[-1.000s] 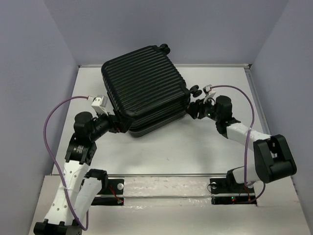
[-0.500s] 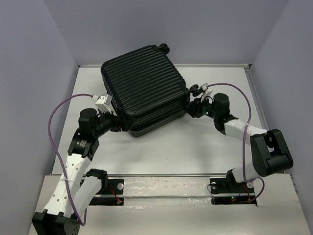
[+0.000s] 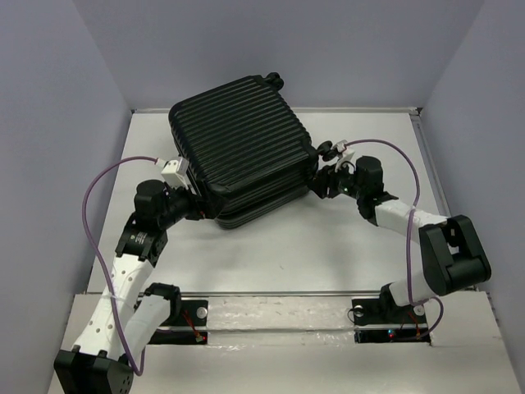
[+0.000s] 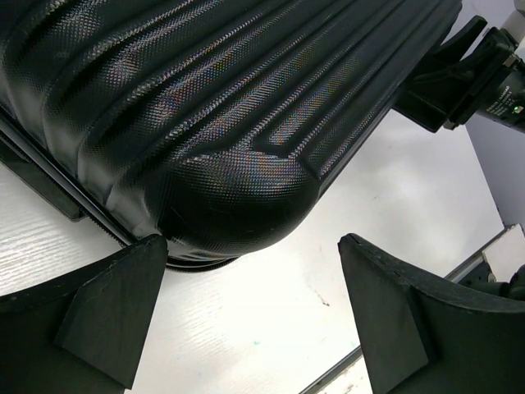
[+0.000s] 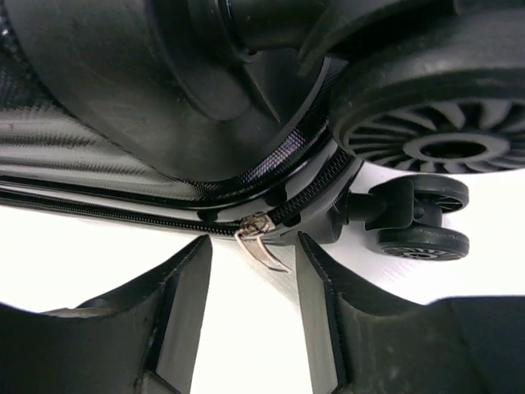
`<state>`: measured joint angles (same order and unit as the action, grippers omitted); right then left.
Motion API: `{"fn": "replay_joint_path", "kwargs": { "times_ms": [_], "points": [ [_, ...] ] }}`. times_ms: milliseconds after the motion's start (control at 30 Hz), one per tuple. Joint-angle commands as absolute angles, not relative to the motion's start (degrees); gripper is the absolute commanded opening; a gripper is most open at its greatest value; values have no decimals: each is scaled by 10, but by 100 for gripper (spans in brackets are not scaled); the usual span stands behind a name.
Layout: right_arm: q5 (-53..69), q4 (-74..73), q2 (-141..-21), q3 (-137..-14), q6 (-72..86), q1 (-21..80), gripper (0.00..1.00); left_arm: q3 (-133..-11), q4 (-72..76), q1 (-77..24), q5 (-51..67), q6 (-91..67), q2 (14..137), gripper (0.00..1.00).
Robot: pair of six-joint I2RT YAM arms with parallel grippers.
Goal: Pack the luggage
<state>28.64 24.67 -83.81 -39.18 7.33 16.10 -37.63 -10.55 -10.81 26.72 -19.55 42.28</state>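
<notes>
The luggage [image 3: 239, 139], a black ribbed hard-shell suitcase, lies in the middle of the table with its shells together. My left gripper [image 3: 199, 211] is open at its near left corner [image 4: 238, 189], which sits just past the fingertips. My right gripper [image 3: 321, 184] is open at the near right corner by the caster wheels [image 5: 426, 139]. A silver zipper pull [image 5: 262, 245] hangs between its two fingers [image 5: 176, 287], untouched by either. The zipper track [image 5: 123, 215] runs left from the pull.
The white table [image 3: 328, 246] is walled by grey panels on the left, right and back. A metal rail [image 3: 279, 294] runs along the near edge. Purple cables loop off both wrists. The right arm [image 4: 476, 74] shows past the suitcase in the left wrist view.
Both grippers have stayed at the suitcase, the left at its near left corner and the right at its wheeled corner. The upper shell looks about the same.
</notes>
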Motion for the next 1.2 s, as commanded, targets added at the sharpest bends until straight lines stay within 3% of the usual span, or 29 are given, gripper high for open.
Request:
{"fn": "replay_joint_path", "kwargs": {
  "times_ms": [0,67,333,533,867,1033,1167],
  "points": [
    [275,234,-850,-435,59,168,48,-402,-83,-111,270,-189,420,99],
    [278,227,-856,-438,55,173,43,-401,-82,-111,268,-189,421,99],
    [272,230,-878,-453,54,184,38,-400,-76,-112,270,-189,427,99],
    [233,232,-878,-452,63,213,8,-408,-46,-112,289,-201,450,99],
    [165,305,-862,-381,175,357,7,-418,-4,-160,284,-250,497,98],
    [85,268,-912,-445,175,493,7,-419,23,-205,258,-267,505,98],
    [53,245,-891,-442,180,493,7,-417,18,-208,242,-268,490,98]
  ]
}}
